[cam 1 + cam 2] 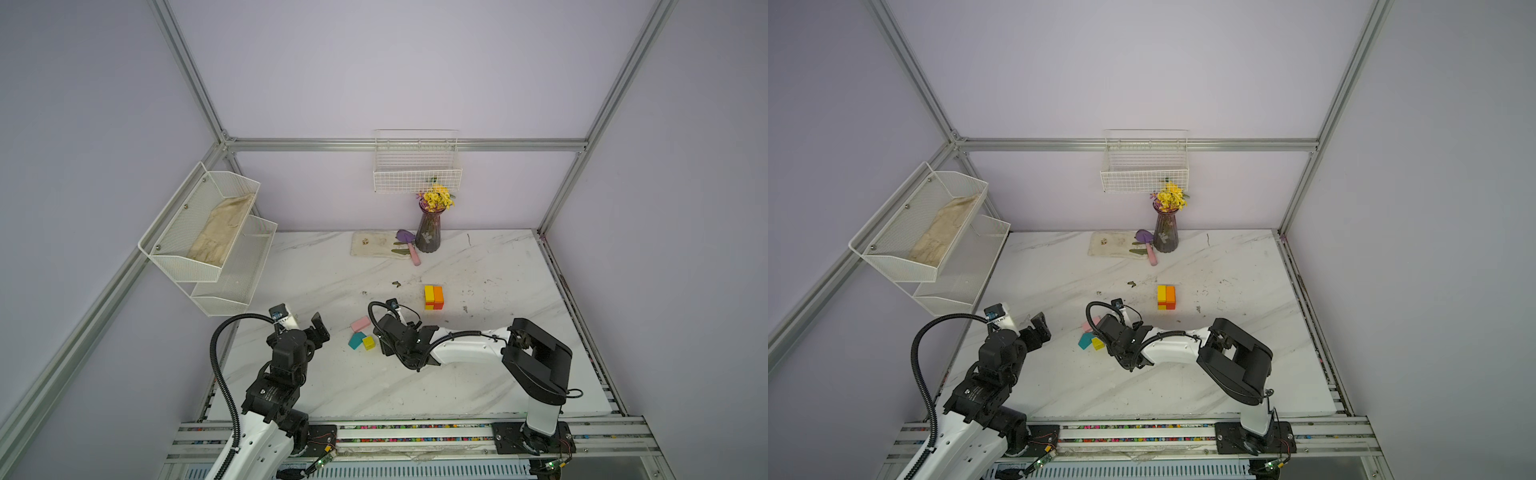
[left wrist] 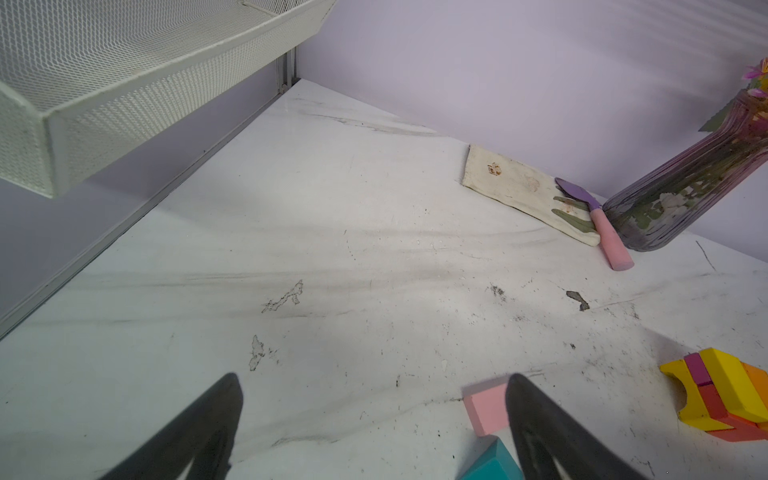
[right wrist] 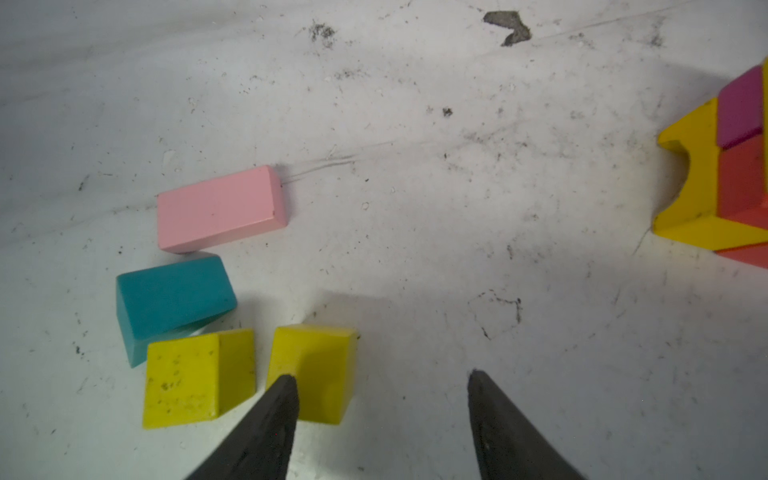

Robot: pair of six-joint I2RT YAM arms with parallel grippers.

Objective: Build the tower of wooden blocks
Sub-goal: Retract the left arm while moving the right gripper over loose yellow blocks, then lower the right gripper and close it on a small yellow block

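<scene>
The tower (image 1: 433,297) is a short stack right of the table's middle, with yellow and orange blocks on top. The right wrist view shows the tower's (image 3: 723,166) yellow arch, magenta and red blocks. Loose wood blocks lie left of it: a pink brick (image 1: 360,323), a teal house-shaped piece (image 1: 356,340) and a yellow cube (image 1: 368,342). The right wrist view shows a second yellow cube (image 3: 316,370) beside the first yellow cube (image 3: 199,378). My right gripper (image 3: 382,378) is open just above the table, one finger overlapping that second cube. My left gripper (image 2: 374,382) is open and empty, left of the pink brick (image 2: 486,409).
A purple vase with yellow flowers (image 1: 430,232) stands at the back, beside a stained cloth (image 1: 376,245) and a pink-handled trowel (image 1: 411,249). A wire basket (image 1: 417,174) hangs on the back wall. A white mesh shelf (image 1: 208,237) juts over the table's left edge.
</scene>
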